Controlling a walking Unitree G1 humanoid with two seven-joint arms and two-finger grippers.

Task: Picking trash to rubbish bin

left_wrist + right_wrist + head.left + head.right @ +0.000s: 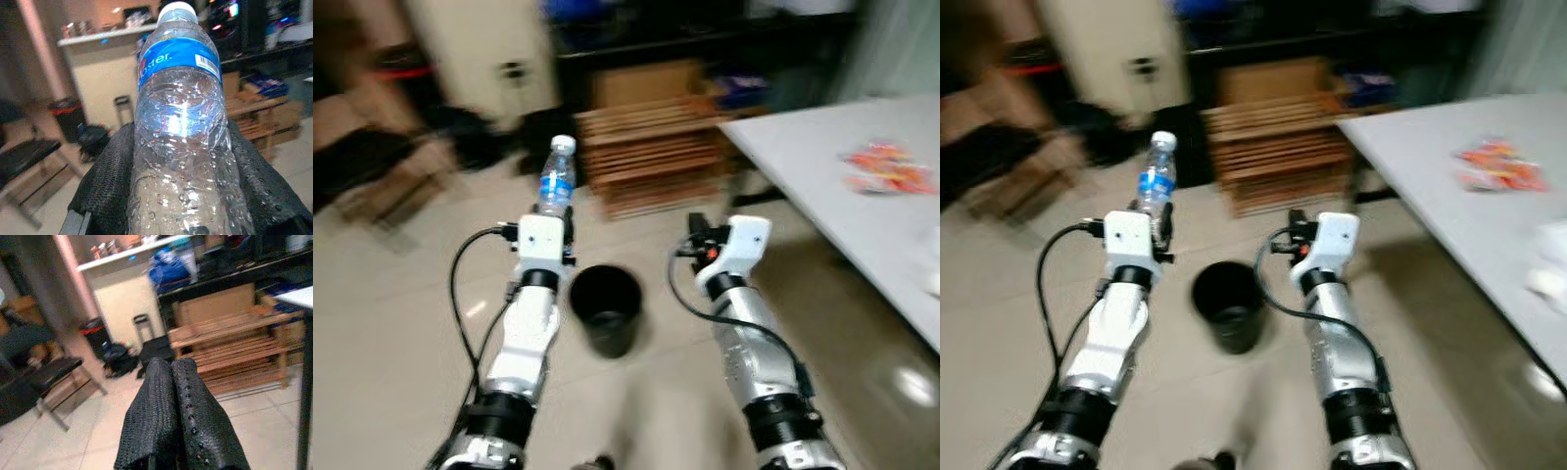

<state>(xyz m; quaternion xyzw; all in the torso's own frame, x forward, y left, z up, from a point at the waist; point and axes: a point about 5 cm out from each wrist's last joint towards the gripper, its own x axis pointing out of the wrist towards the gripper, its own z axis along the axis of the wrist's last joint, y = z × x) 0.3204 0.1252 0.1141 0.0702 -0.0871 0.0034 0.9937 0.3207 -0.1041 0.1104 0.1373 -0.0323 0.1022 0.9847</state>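
A clear plastic water bottle (556,179) with a blue label and white cap stands upright in my left gripper (550,210), which is shut on it; in the left wrist view the bottle (181,127) sits between the two black fingers (105,191). A black rubbish bin (605,306) stands on the tiled floor just below and to the right of that gripper, between my two arms. My right gripper (695,227) is held out beside the bin, its fingers (171,416) pressed together with nothing between them.
A white table (862,196) with orange wrappers (889,166) runs along the right. A low wooden slatted rack (656,152) with a cardboard box stands ahead. A chair (58,382) and dark bags lie to the left. The picture is blurred.
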